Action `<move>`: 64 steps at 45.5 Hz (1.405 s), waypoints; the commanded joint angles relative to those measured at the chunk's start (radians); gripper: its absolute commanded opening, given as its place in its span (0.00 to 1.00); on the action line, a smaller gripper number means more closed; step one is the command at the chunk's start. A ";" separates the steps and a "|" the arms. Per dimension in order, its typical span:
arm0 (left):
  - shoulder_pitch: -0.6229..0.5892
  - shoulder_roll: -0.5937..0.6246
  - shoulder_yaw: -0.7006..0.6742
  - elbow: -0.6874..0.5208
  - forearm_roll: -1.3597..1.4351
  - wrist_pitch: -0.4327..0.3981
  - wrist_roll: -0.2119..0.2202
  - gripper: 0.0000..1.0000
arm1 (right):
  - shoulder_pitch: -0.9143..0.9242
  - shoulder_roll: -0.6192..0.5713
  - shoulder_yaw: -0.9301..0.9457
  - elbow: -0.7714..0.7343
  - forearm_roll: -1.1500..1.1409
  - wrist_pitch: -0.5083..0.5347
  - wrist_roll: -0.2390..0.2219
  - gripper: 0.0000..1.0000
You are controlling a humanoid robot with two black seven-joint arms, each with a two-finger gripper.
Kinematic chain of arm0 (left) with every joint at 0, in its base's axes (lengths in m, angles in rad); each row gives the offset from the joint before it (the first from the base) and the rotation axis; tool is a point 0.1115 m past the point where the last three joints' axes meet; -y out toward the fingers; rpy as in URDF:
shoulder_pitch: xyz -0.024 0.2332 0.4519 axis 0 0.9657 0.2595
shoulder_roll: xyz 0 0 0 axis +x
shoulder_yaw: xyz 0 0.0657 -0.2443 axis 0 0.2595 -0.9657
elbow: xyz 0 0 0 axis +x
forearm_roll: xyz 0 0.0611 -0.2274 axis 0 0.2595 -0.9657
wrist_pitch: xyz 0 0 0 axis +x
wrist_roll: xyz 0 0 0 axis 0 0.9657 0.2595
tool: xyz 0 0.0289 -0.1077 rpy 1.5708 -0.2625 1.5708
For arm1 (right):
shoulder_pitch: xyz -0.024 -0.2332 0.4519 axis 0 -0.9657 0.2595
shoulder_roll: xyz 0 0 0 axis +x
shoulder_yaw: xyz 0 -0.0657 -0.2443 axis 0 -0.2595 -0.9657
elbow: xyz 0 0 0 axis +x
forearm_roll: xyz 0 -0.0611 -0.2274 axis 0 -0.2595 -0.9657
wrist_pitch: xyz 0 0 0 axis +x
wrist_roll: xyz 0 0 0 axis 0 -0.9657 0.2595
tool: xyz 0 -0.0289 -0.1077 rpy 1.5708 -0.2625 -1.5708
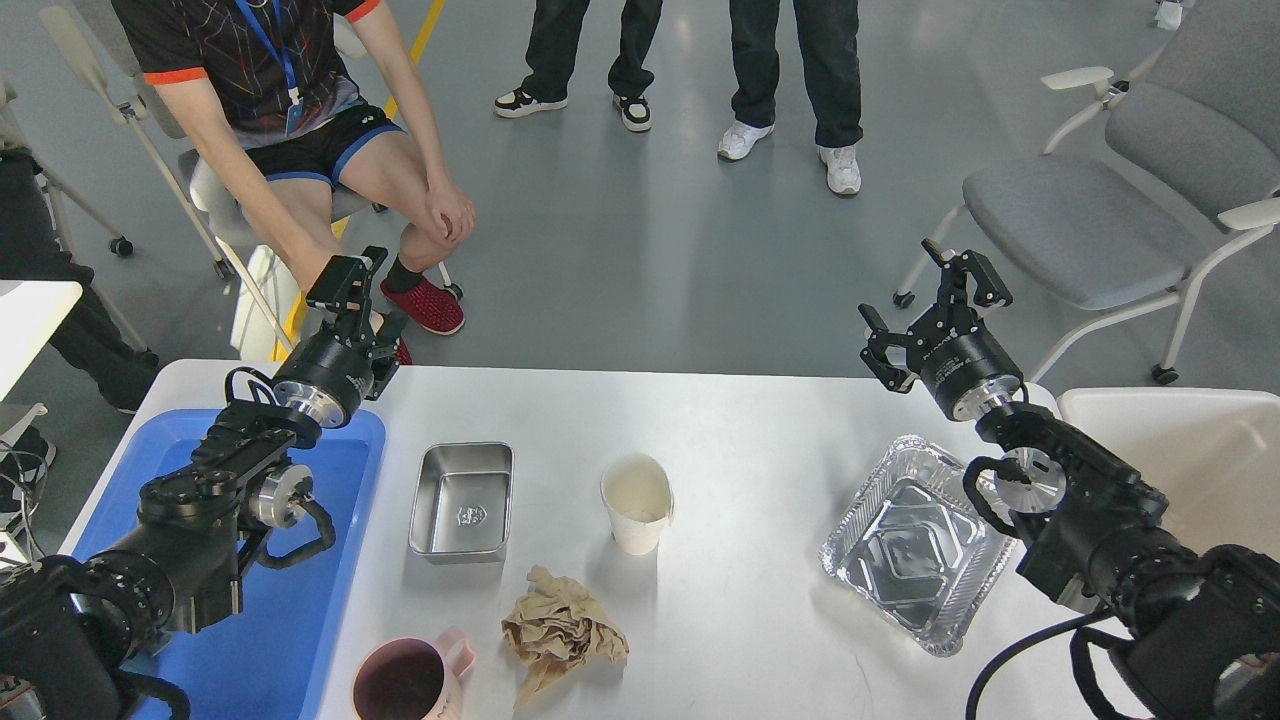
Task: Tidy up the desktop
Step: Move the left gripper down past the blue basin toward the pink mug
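Bench [740, 420]: uncleared; crumpled paper [562, 632] below-right of left pincer [350, 285]; both pincers open, empty; right pincer [925, 310] idle; grasp centrally.

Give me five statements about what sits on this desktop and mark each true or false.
1. The paper cup stands upright. True.
2. The crumpled brown paper lies inside the steel tray. False: it lies on the desktop, nearer than the tray.
3. The right gripper holds the foil container. False: it is open and empty, above the table's far edge.
4. The blue tray is at the left end. True.
5. The pink mug lies on its side. False: it stands upright.
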 commanded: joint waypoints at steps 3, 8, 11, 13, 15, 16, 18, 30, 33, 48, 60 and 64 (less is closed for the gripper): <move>0.001 -0.009 0.002 0.002 -0.001 0.002 -0.004 0.97 | 0.000 0.001 0.000 0.001 0.000 -0.006 0.000 1.00; 0.002 -0.009 0.000 -0.004 0.001 -0.010 -0.007 0.97 | 0.002 0.003 0.000 0.001 0.000 -0.012 0.000 1.00; 0.001 -0.003 0.000 -0.001 -0.002 -0.010 -0.015 0.97 | 0.000 0.004 0.000 0.001 0.000 -0.015 0.000 1.00; -0.002 -0.006 0.000 0.002 -0.005 0.002 -0.016 0.97 | 0.000 0.006 0.000 0.001 0.000 -0.017 0.000 1.00; -0.002 -0.011 0.000 0.004 -0.007 -0.001 -0.018 0.97 | 0.002 0.006 0.000 0.001 0.000 -0.017 0.000 1.00; -0.002 -0.011 0.003 0.004 -0.007 -0.004 -0.016 0.97 | 0.002 0.006 0.000 0.001 0.000 -0.017 0.000 1.00; -0.002 -0.009 0.005 0.004 -0.007 -0.010 -0.012 0.97 | 0.002 0.006 0.000 0.001 0.000 -0.017 0.000 1.00; -0.007 0.096 0.219 -0.004 0.022 -0.157 0.002 0.97 | 0.002 0.009 0.000 0.002 0.000 -0.017 0.000 1.00; -0.018 0.155 0.334 -0.006 0.024 -0.188 -0.009 0.97 | 0.002 0.010 -0.002 0.002 0.000 -0.017 0.000 1.00; -0.088 0.461 0.571 -0.038 0.170 -0.418 -0.085 0.97 | 0.012 0.029 -0.002 0.001 0.000 -0.018 0.000 1.00; -0.183 0.970 0.559 -0.514 0.508 -0.485 -0.133 0.97 | 0.018 0.049 -0.002 0.002 0.000 -0.029 0.000 1.00; -0.212 1.134 0.555 -0.700 0.625 -0.484 -0.133 0.97 | 0.018 0.059 -0.002 0.002 0.000 -0.031 0.000 1.00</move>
